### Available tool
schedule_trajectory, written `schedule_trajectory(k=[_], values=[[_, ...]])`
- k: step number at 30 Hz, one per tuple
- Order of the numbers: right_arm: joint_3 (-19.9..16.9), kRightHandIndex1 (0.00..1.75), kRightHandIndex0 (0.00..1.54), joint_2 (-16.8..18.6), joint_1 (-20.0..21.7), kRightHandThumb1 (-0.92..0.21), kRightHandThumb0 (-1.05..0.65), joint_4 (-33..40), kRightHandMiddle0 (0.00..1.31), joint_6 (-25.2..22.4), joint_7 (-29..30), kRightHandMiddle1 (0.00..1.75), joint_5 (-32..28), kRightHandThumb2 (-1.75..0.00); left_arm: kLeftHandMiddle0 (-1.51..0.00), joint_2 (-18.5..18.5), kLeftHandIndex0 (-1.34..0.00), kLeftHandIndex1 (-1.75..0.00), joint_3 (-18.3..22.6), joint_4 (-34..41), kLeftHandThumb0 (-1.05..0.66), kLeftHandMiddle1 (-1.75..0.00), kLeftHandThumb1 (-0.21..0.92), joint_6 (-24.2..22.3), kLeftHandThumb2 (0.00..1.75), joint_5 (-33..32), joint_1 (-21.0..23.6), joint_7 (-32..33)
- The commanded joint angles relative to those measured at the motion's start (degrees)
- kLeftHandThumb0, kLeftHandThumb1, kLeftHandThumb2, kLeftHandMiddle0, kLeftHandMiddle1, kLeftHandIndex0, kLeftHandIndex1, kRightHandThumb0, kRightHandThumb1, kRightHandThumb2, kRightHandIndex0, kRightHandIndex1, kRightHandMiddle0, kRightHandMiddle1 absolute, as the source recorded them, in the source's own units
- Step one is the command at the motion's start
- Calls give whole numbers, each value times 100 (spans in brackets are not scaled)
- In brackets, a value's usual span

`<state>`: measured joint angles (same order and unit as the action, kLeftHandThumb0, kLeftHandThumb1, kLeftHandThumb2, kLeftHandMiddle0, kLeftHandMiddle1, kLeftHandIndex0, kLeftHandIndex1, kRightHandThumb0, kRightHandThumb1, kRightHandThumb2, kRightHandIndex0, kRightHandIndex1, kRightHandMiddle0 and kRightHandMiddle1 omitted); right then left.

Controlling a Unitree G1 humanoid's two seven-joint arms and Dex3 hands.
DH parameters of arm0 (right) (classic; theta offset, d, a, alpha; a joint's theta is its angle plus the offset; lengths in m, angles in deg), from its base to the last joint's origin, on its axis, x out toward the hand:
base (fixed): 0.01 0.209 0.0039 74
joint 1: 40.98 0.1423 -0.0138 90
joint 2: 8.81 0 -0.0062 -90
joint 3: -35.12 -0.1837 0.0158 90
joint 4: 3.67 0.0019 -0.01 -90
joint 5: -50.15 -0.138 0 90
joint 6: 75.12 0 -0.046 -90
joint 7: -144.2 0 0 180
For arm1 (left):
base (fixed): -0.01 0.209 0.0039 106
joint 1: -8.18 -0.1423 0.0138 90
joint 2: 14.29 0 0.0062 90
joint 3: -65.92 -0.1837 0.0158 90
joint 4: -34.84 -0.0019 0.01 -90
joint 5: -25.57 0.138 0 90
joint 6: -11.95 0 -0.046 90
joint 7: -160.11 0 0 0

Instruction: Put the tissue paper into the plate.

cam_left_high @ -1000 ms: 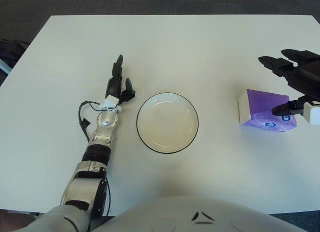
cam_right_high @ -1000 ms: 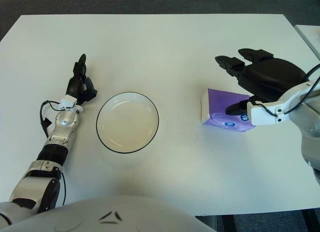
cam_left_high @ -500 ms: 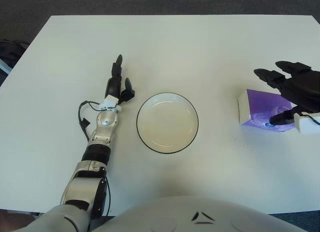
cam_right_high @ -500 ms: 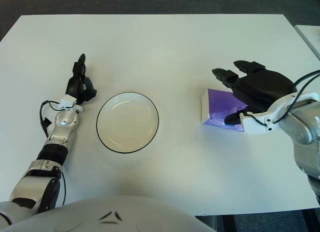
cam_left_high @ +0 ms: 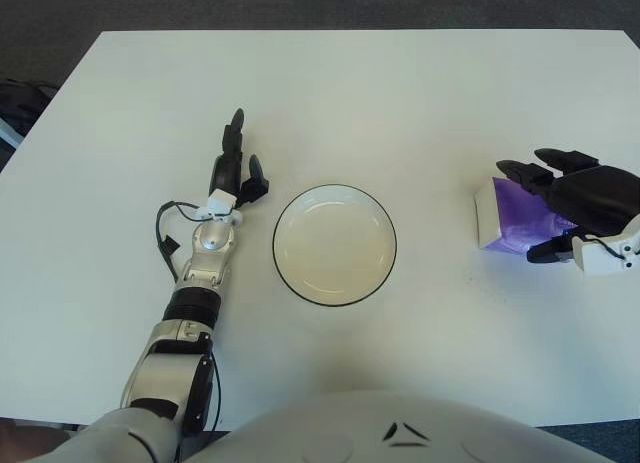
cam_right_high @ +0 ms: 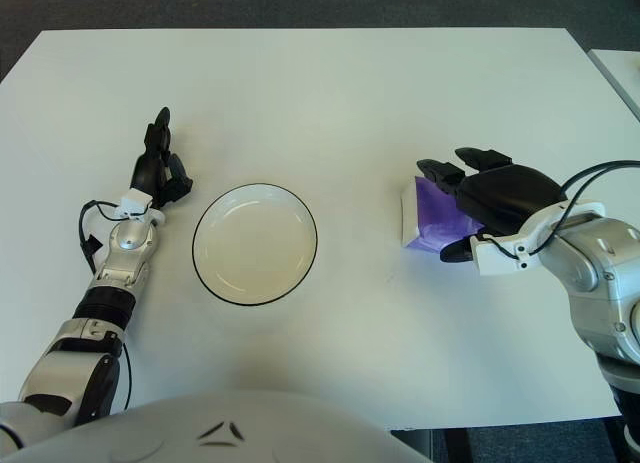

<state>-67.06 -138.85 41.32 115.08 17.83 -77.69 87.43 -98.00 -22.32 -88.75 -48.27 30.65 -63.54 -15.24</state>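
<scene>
While the right hand covers the tissue pack, entries run view by view.

Left eye view
- Desk (cam_left_high: pixel 400 93): white top, carries the plate and the tissue pack.
- Plate (cam_left_high: pixel 335 279): round, cream inside with a dark rim, flat on the desk near centre, nothing in it.
- Tissue pack (cam_left_high: pixel 497 214): purple wrapper with a white end face turned toward the plate; lies on the desk well apart from the plate, on the robot's right; only its left part shows, the rest is under the hand.
- Right hand (cam_left_high: pixel 572 205): black, draped over the top of the pack, two fingers reaching past its far edge, thumb low at its near side; fingers are around the pack, but a firm clamp cannot be told.
- Left hand (cam_left_high: pixel 238 169): on the desk just left of the plate, apart from its rim, one finger straight and pointing away from the robot, the others loosely bent, holding nothing.

Right eye view
- Plate (cam_right_high: pixel 255 283): same place, bare inside.
- Tissue pack (cam_right_high: pixel 420 218): white end and a purple strip show left of the hand; resting on the desk, outside the plate.
- Right hand (cam_right_high: pixel 492 198): palm down on the pack, fingertips at the far edge, thumb against the near side.
- Left hand (cam_right_high: pixel 160 168): relaxed beside the plate, touching nothing but the desk.
</scene>
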Motion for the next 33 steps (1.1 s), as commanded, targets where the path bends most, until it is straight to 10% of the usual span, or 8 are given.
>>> schedule_trajectory(k=[1,33], values=[[197,0,0,-57,65,-92,-105,-172,0,33,-141,0,-68,-19,-6,57,0,-21,-72,-629,-86,0,92,-242,108,122,-694,-5],[750,0,0,-154,624,-92,-105,-992,0,-62,154,0,415,-19,-6,-21,0,-20,-56,-707,-84,0,92,-137,108,94,-701,-13]])
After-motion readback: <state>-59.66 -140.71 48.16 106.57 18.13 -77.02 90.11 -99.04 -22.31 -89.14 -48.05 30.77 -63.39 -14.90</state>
